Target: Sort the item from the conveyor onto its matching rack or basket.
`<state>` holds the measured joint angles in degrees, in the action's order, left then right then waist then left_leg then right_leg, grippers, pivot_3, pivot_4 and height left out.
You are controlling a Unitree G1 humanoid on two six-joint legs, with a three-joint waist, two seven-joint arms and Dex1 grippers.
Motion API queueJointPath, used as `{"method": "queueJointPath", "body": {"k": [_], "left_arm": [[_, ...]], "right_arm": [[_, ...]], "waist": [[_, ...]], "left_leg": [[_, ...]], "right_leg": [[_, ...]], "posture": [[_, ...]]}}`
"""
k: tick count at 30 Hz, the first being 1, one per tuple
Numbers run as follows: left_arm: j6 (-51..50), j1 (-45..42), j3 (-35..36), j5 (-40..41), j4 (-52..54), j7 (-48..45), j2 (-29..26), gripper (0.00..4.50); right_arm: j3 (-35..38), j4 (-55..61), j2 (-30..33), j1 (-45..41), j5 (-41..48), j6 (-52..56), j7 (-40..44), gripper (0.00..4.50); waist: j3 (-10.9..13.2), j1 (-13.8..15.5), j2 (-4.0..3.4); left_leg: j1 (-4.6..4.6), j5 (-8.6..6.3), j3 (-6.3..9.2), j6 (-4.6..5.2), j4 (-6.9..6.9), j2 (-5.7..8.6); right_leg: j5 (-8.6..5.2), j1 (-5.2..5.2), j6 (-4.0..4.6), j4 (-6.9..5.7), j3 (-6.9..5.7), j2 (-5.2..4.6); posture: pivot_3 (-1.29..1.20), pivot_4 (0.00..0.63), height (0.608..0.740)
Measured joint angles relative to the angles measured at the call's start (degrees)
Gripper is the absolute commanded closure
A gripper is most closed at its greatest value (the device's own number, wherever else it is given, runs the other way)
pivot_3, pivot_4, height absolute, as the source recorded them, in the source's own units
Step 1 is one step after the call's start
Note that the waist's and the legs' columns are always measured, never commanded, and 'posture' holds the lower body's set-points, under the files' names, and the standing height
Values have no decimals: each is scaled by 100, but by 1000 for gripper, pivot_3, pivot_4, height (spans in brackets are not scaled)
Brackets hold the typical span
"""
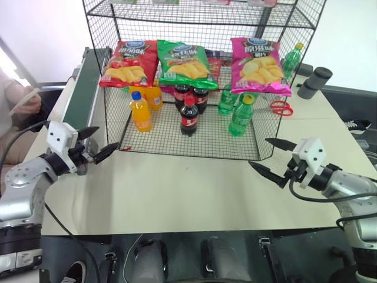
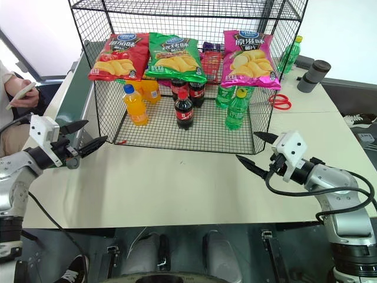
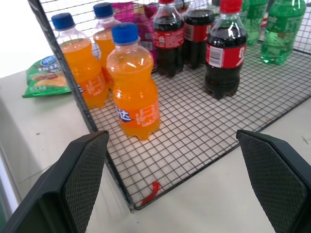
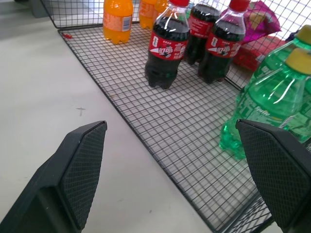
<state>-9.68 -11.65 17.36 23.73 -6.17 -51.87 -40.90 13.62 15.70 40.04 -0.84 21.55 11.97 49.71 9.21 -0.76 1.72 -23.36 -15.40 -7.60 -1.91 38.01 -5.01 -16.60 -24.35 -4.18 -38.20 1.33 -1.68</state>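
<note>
A green crisps bag (image 1: 184,63) lies on the middle shelf of the black wire rack (image 1: 177,137), between a red bag (image 1: 128,62) and a pink bag (image 1: 258,66). In the left wrist view a second green bag with a blue oval logo (image 3: 46,77) lies on the table just outside the rack's side wall. The dark green conveyor (image 1: 82,88) runs along the table's left side, and its visible belt is bare. My left gripper (image 1: 109,137) hovers open and empty near the rack's front left corner. My right gripper (image 1: 258,152) hovers open and empty off the front right corner.
Orange soda bottles (image 1: 141,112), cola bottles (image 1: 189,117) and green bottles (image 1: 241,115) stand on the rack's bottom tier. Red scissors (image 1: 281,108) and dark cylinders (image 1: 315,81) lie at the back right. A person's hand holding a phone (image 1: 23,101) is at the left.
</note>
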Motion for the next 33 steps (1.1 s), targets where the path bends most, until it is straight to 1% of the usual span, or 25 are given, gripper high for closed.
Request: {"method": "queueJointPath", "body": {"k": [16,33], "left_arm": [[182,-91,-96,-74,-171,-169,51,0],[494,-263,-285,-192,-388,-158,111,0]], "right_arm": [[-36,47,-34,89,-30,-55,-141,71],[-88,-17,-27,-13,-186,-62,-179,71]], "waist": [[0,3,0],[0,3,0]], "left_leg": [[0,0,0,0,2,0],[0,0,0,0,4,0]], "right_leg": [[0,0,0,-1,0,1],[1,1,-1,-5,0,2]], "posture": [[0,150,740],[0,150,740]]}}
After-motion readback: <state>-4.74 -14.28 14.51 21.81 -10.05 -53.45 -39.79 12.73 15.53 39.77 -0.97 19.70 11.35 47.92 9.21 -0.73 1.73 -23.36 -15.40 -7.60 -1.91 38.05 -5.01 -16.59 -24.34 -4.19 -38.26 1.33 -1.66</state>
